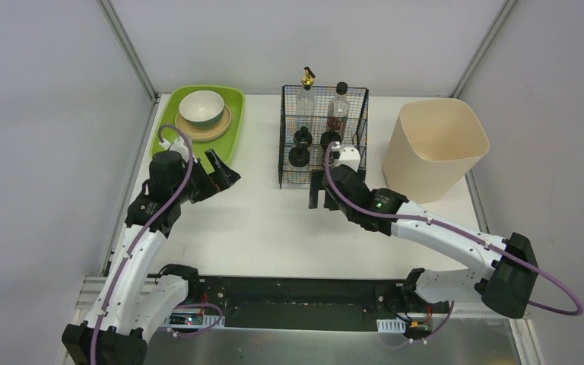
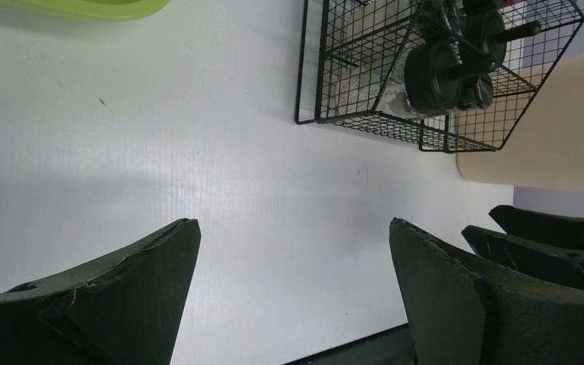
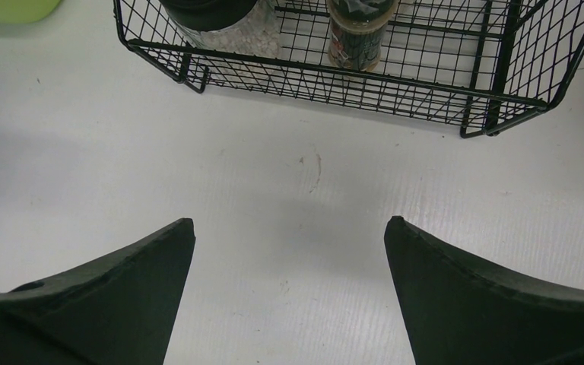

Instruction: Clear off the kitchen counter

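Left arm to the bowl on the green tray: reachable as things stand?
Probably yes. The left gripper hangs open at the near edge of the green tray, and the bowl sits uncovered on its plate just beyond, nothing between them. The wire basket stands off to the side.

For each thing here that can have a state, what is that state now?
left pincer: open, holding nothing.
right pincer: open, holding nothing.
bowl: upright, on the plate in the green tray.
bottles: upright inside the wire basket.
beige bin: upright, nothing seen inside.
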You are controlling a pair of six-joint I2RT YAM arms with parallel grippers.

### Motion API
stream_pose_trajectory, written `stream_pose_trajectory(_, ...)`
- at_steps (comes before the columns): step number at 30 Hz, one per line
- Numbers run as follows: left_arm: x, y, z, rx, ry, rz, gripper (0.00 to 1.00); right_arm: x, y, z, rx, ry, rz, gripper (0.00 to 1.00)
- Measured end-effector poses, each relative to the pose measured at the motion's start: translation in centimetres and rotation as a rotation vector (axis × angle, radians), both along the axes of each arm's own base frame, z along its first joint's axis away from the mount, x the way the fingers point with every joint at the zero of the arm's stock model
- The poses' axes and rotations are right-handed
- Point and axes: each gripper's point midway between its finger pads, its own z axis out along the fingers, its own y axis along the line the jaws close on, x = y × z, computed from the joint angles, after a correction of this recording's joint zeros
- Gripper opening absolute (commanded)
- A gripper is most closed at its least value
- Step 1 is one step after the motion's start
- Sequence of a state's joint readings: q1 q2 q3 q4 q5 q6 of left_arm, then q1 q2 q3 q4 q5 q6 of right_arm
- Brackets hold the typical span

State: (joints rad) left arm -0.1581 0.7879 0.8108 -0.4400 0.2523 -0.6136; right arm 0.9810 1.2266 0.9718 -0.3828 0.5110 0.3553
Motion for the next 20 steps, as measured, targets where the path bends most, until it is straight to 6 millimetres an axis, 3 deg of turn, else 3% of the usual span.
stream_pose_trajectory(6,0.6,-0.8,-0.3,-0.004,0.051,-0.044,0.99,-0.3,0.5,0.0,0.013,0.011,0.023,0.99)
stream_pose_trajectory(13,1.9,-1.5,3.5,0.039,-0.013,-0.137,0.99,-0.5,0.7,-0.1,0.019,0.022,0.040,0.99)
stream_pose_trajectory(20,1.1,-1.3,2.6,0.084,-0.001,-0.176,0.99,-1.3,0.6,1.4,0.078,-0.013,0.081,0.99)
